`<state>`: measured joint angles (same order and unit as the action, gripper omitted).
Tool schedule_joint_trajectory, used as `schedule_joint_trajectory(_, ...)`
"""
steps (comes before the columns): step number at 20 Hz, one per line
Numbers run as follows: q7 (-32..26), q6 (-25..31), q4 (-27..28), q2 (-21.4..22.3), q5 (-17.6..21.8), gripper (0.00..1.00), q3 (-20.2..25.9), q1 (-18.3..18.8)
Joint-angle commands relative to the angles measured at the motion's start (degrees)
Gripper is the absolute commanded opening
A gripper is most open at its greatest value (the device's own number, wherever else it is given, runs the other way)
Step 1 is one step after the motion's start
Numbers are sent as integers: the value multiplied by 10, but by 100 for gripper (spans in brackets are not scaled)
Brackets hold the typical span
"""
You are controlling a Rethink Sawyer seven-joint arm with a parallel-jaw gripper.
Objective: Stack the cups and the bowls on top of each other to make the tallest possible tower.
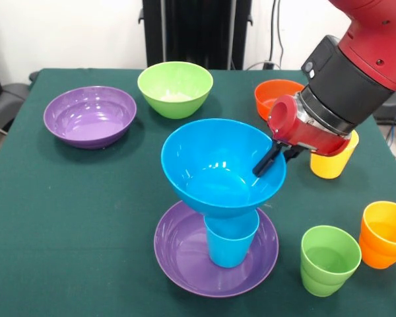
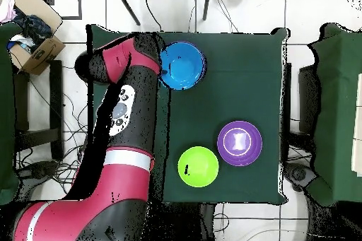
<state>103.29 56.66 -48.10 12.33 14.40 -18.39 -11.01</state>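
A wide purple bowl (image 1: 185, 264) sits at the front centre with an upright blue cup (image 1: 231, 243) in it. A deep blue bowl (image 1: 214, 165) is held above that cup, slightly tilted; it also shows in the overhead view (image 2: 182, 66). My gripper (image 1: 277, 158) is at the blue bowl's right rim, one black finger inside and one outside, shut on the rim. The yellow cup (image 1: 333, 165) stands behind the gripper, partly hidden. The green cup (image 1: 329, 259) and the orange cup (image 1: 385, 234) stand at the front right. No red cup shows.
A second purple bowl (image 1: 90, 115) is at the back left and shows in the overhead view (image 2: 240, 143). A light green bowl (image 1: 175, 88) is at the back centre, also overhead (image 2: 198, 167). An orange bowl (image 1: 274, 96) is at the back right, partly behind the arm.
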Motion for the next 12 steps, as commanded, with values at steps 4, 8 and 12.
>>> schedule_joint_trajectory(4, -38, -10, -45, 11, 5, 0, 72, -1)
schedule_joint_trajectory(8, -34, -7, -43, 11, 4, 0, 74, -2)
schedule_joint_trajectory(12, -30, -9, -47, 12, 3, 0, 77, -3)
